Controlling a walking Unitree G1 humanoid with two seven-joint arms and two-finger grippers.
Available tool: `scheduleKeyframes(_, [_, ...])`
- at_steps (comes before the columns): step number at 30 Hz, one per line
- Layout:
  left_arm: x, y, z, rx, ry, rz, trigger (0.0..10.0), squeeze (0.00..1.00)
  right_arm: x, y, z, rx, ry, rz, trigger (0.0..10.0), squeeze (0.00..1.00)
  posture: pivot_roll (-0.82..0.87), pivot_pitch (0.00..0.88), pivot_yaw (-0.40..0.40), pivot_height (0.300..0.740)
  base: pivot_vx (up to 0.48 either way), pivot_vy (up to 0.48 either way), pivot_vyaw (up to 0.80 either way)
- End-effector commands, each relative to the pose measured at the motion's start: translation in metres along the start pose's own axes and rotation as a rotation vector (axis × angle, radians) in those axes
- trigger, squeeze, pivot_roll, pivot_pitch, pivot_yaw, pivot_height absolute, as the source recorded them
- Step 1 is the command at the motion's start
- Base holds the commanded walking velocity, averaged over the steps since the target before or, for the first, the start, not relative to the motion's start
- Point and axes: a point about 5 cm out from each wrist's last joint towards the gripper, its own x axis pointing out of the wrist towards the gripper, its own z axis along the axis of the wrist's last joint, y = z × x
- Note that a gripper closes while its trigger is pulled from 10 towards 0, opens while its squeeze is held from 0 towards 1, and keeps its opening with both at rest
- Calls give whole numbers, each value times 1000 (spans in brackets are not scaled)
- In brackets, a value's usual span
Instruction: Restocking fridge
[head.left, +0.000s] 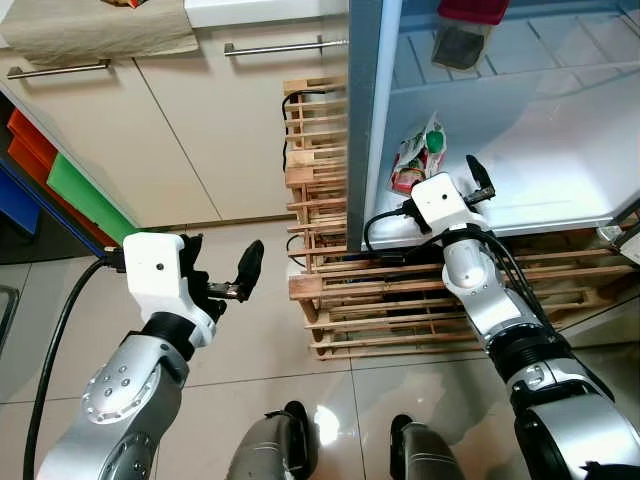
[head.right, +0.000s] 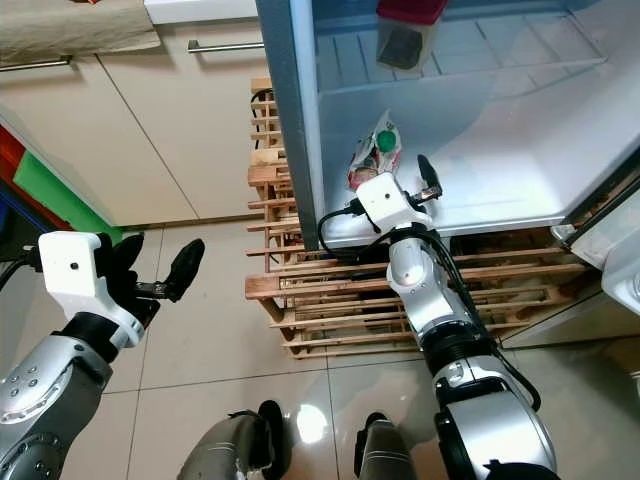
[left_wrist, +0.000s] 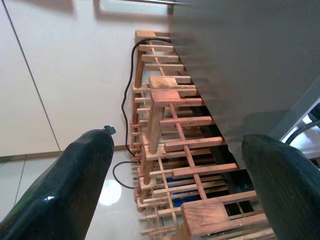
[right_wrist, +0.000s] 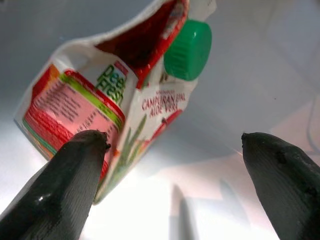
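Left eye view: my right gripper (head.left: 462, 172) reaches into the open white fridge (head.left: 560, 150), fingers spread apart, holding nothing, at the front edge of the lower shelf. The red-and-white juice carton with a green screw cap (head.left: 418, 152) stands on that shelf near the fridge's left wall, just beyond my right gripper, apart from it. My left gripper (head.left: 222, 268) hangs over the beige tiled floor (head.left: 250, 400), fingers apart, empty. The fridge sits on a slatted wooden pallet (head.left: 400, 310); beige cabinet doors with metal bar handles (head.left: 200, 120) lie behind. Right eye view: same layout, a dark-red-lidded container (head.right: 408, 28) on the upper shelf. Left wrist view: my two black fingers (left_wrist: 75, 190) wide apart, pallet and a black cable (left_wrist: 125, 115) between them. Right wrist view: my fingers (right_wrist: 65, 185) spread, carton tilted ahead, one finger overlapping its lower corner; contact I cannot tell.
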Motion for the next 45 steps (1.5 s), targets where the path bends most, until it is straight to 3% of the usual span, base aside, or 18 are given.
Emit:
scheduleKeyframes(1, [2,2,-4,-4,16,14,10000,0,-7,6,-1,-8,-20,13,10000,0,61,248,77,740,0,0,0])
scheduleKeyframes(13, [8,-4,-7,-30,12,1,10000,0,-14,-2,-21,-81,25,12,10000,0,36,241,73,740,0,0,0])
scheduleKeyframes(28, [5,-2,-7,-28,11,14,10000,0,-3,12,0,58,8,27,10000,0,59,252,71,740,0,0,0])
scheduleKeyframes(45, [5,-1,-8,-27,16,16,10000,0,7,-17,-16,-225,3,-64,10000,0,57,256,74,740,0,0,0])
